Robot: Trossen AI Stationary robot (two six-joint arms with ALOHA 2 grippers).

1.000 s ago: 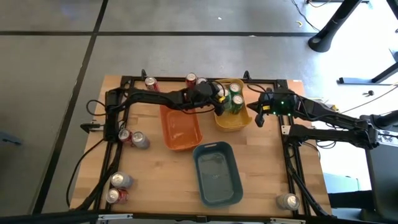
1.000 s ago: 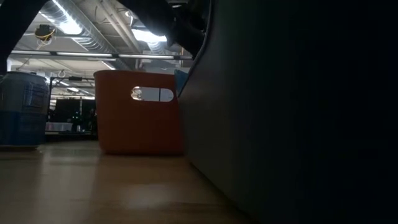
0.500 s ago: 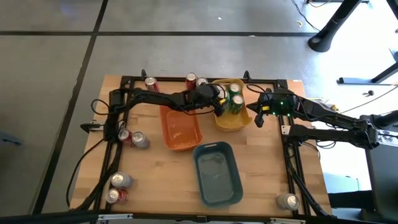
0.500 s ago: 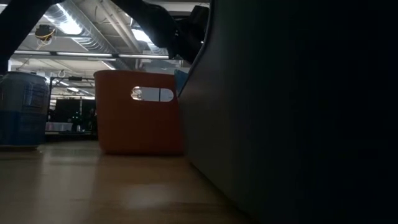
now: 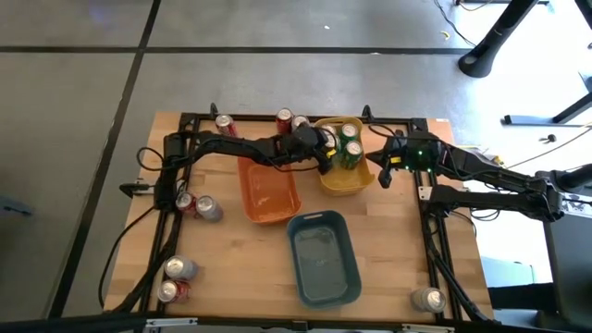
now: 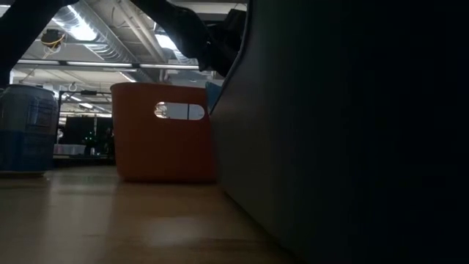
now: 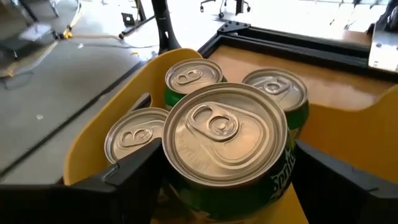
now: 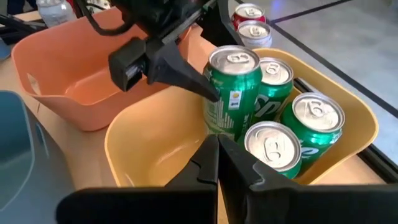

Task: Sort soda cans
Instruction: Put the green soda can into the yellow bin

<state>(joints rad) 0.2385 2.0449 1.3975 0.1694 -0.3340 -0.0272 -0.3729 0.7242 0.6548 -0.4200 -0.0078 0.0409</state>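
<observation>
High view: left gripper (image 5: 326,154) reaches over the yellow bin (image 5: 356,184) at the table's far edge; right gripper (image 5: 382,172) waits just beside that bin, clenched on nothing. Stray cans lie along the left side.

Low view: only the orange bin (image 6: 163,143), a dark bin wall (image 6: 352,132) and a can at the left edge.

Left wrist view: green can (image 7: 225,149) upright between the fingers, grasped, above three others.

Right wrist view: the same can sits inside the bin; likely release comes next.
</observation>
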